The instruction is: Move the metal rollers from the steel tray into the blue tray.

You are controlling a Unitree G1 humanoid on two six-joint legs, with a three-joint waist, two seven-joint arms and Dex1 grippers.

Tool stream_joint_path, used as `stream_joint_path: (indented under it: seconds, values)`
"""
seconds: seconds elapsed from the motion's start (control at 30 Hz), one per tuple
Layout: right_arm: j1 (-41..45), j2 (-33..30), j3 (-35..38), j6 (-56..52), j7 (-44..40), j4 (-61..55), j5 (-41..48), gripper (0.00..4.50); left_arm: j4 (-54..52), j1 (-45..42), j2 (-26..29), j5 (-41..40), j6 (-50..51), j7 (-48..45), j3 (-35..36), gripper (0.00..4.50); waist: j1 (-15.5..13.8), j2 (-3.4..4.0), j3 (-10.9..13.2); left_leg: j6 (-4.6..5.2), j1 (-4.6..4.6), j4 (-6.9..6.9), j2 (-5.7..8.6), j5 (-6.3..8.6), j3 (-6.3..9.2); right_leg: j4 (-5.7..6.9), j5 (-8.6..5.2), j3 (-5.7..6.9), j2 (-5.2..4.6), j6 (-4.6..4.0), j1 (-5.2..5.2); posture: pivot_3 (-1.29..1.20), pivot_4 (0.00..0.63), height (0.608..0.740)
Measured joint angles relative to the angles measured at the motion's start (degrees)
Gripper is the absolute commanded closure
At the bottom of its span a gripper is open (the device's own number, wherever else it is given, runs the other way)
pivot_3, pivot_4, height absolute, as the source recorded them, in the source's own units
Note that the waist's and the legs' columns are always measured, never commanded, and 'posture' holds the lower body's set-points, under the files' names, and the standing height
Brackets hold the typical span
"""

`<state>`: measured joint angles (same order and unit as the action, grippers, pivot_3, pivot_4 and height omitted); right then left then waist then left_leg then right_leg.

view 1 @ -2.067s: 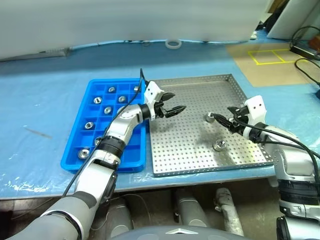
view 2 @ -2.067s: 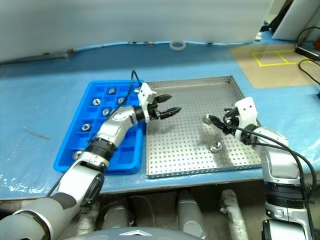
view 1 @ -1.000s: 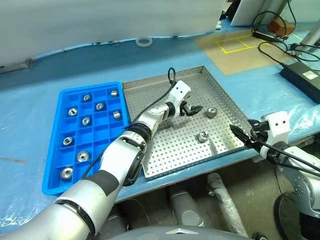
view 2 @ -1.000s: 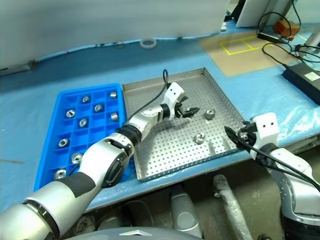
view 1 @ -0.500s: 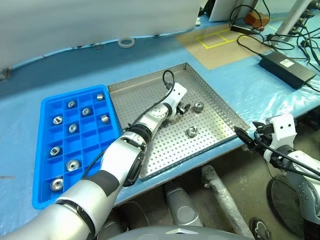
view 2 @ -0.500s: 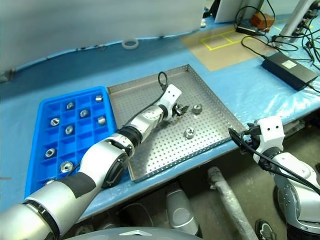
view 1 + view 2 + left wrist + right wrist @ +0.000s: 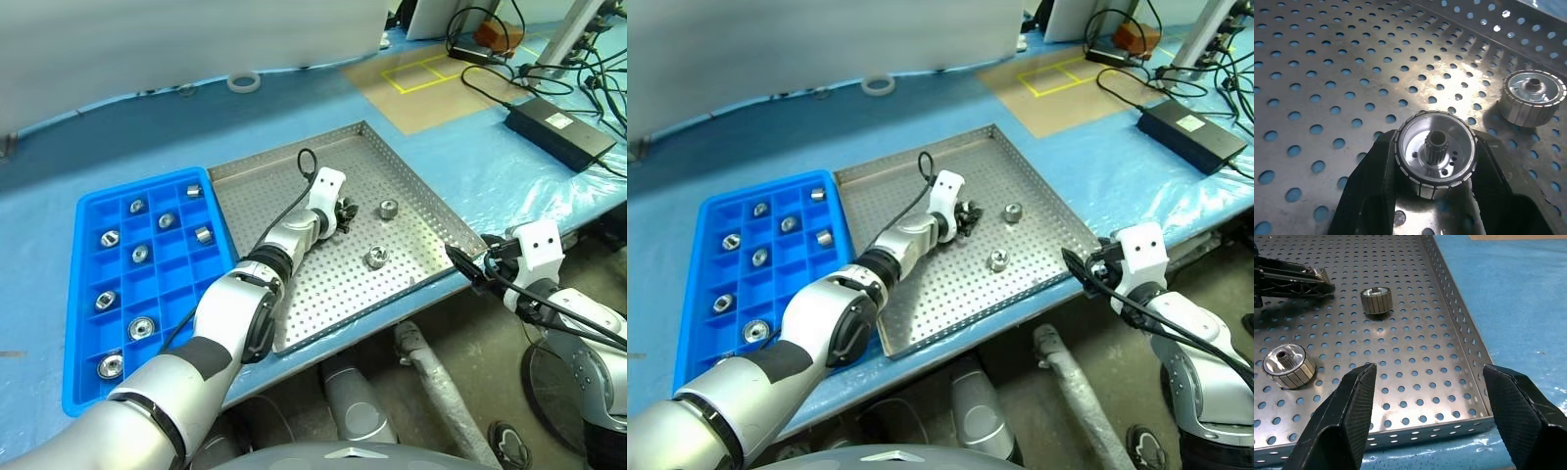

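Clamping a small shiny metal roller (image 7: 1436, 154) mid-frame on the perforated steel tray (image 7: 323, 284), the left gripper (image 7: 1436, 161) grips; the spread right gripper (image 7: 1430, 396) hovers at its lower-right rim.

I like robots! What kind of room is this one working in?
Probably a workshop or robot lab. You can tell from the steel tray holding metal rollers, the blue tray for sorting them, and the cables and power brick on the covered bench.
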<state>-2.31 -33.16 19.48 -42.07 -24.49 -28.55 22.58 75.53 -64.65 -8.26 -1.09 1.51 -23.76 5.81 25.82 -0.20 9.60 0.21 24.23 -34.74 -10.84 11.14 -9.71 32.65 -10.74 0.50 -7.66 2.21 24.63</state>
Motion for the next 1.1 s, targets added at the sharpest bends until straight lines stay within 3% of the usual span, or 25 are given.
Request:
stream_joint_path:
  seconds: [0.27,0.47,0.67,0.83,1.1]
  values:
    - [9.92,2.6,-6.82,3.78,-4.29,6.95,0.6,0.88,-5.44,2.69,4.55,-4.21,-4.48,-9.65,2.68,2.79,-0.3,-0.03,0.03,0.2,0.05,-0.04,0.12,-0.09,0.03,0.1,0.14,0.43,-0.4,-0.17,-0.03,-0.61,0.15,0.74]
    - [19.12,4.34,-11.38,6.89,-9.53,15.05,0.97,0.88,-20.58,9.03,7.42,-9.41,-2.02,-13.89,4.1,2.79,-2.97,-0.03,0.04,0.34,0.08,-0.04,0.05,-0.08,0.14,0.13,0.33,0.92,-0.56,-0.5,-0.19,-0.43,0.15,0.74]
    - [25.63,6.65,-16.39,9.88,-16.3,22.66,1.13,0.88,-43.05,20.03,12.29,-10.89,4.48,-14.82,1.9,2.79,-8.67,-0.04,0.05,0.41,0.05,-0.08,-0.12,-0.12,0.22,0.42,0.24,1.02,-0.57,-0.67,-0.2,-0.27,0.15,0.74]
    - [31.62,8.72,-19.97,10.42,-22.73,28.55,1.92,0.88,-60.78,31.33,15.36,-12.84,10.75,-14.71,-0.07,2.79,-15.43,-0.06,0.07,0.41,-0.16,-0.21,-0.24,-0.16,0.22,0.98,-0.01,0.94,-0.62,-1.12,-0.2,-0.18,0.15,0.74]
    - [36.52,10.47,-23.49,12.08,-32.4,33.98,2.64,0.88,-79.89,46.01,22.16,-16.86,19.56,-13.84,-0.15,2.79,-25.73,-0.02,0.08,-0.12,-0.52,0.13,-0.65,-0.45,0.07,1.15,-0.06,0.88,-0.29,-1.31,-0.2,-0.06,0.15,0.74]
